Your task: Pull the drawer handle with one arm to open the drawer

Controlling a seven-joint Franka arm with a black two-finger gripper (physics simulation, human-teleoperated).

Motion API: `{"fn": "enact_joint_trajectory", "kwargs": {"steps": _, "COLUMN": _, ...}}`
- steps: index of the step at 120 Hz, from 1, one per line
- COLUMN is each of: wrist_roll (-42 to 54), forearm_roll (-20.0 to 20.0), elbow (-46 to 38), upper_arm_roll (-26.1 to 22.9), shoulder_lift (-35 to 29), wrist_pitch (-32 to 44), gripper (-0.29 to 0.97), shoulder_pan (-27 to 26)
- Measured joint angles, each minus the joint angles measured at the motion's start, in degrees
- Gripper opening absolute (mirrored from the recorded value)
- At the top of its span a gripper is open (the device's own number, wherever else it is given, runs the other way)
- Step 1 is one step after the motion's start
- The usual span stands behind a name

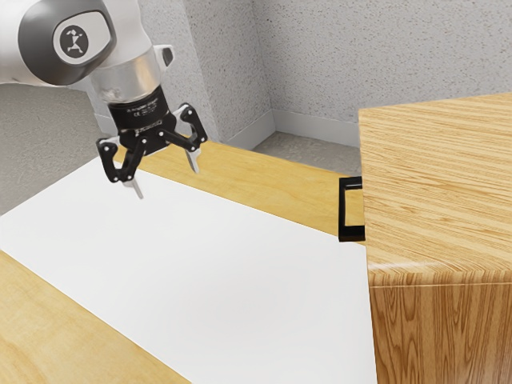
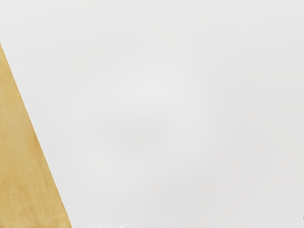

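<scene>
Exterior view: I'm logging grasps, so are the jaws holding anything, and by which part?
Nothing is held. The gripper hangs with jaws open and empty above the white tabletop, apart from the black drawer handle on the wooden cabinet.

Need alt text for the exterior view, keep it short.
A Franka arm's black claw hangs open and empty above a white sheet on a wooden table. It is well apart from the black drawer handle, which is on the wooden cabinet at the exterior view's right.
</scene>
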Motion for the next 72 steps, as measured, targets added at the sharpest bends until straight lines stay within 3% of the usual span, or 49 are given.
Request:
{"fn": "enact_joint_trajectory", "kwargs": {"steps": 22, "wrist_roll": -4.4, "forearm_roll": -0.5, "elbow": 0.5, "upper_arm_roll": 0.2, "shoulder_lift": -0.3, "wrist_pitch": 0.0, "gripper": 0.68, "shoulder_pan": 0.2}}
{"fn": "enact_joint_trajectory", "kwargs": {"steps": 39, "wrist_roll": -7.0, "forearm_roll": -1.4, "elbow": 10.6, "upper_arm_roll": 0.2, "shoulder_lift": -1.9, "wrist_pitch": 0.1, "gripper": 0.68, "shoulder_pan": 0.5}}
{"fn": "enact_joint_trajectory", "kwargs": {"steps": 56, "wrist_roll": -8.4, "forearm_roll": -7.1, "elbow": 13.3, "upper_arm_roll": 0.0, "shoulder_lift": -1.5, "wrist_pitch": 3.7, "gripper": 0.68, "shoulder_pan": -1.8}}
{"fn": "enact_joint_trajectory", "kwargs": {"steps": 72, "wrist_roll": -7.0, "forearm_roll": -16.1, "elbow": 12.7, "upper_arm_roll": -0.1, "shoulder_lift": -1.2, "wrist_pitch": 8.9, "gripper": 0.68, "shoulder_pan": -2.5}}
